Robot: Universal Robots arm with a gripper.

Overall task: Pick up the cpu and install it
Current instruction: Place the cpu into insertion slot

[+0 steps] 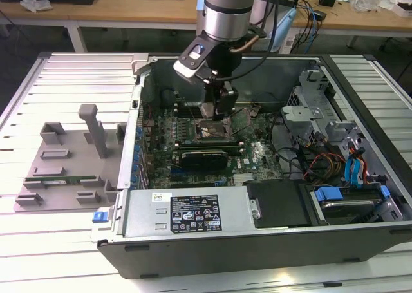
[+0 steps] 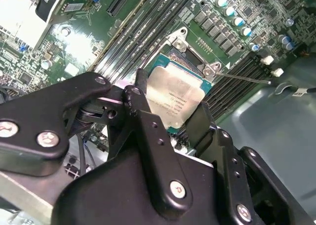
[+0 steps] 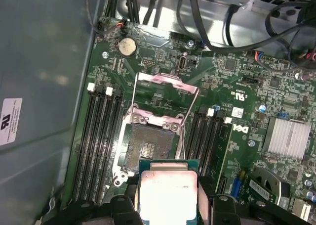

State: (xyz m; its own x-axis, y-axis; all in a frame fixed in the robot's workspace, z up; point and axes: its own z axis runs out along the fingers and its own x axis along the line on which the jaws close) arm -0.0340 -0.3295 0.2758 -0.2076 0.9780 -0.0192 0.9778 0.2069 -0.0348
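In the exterior view, the hand [image 1: 222, 107] is seen inside the open computer case [image 1: 193, 245], which rests on the bench [image 1: 71, 71]. The hand is positioned over the socket [image 1: 212, 131] on the circuit board [image 1: 254, 154]. In the second wrist view, the cpu [image 2: 177, 97] is shown gripped flat by two opposite edges between the fingers [image 2: 143, 99], with its metal top facing the camera. The hand is thus clenched on the cpu. In the first wrist view, the socket [image 3: 148, 148] is shown bare, with its retaining frame [image 3: 165, 99] swung up. The cpu [image 3: 168, 193] is not seated and overlaps only the socket's near edge. Its sides are judged roughly parallel to the socket's sides. The socket is therefore judged to lie ahead of the cpu, toward the raised frame.
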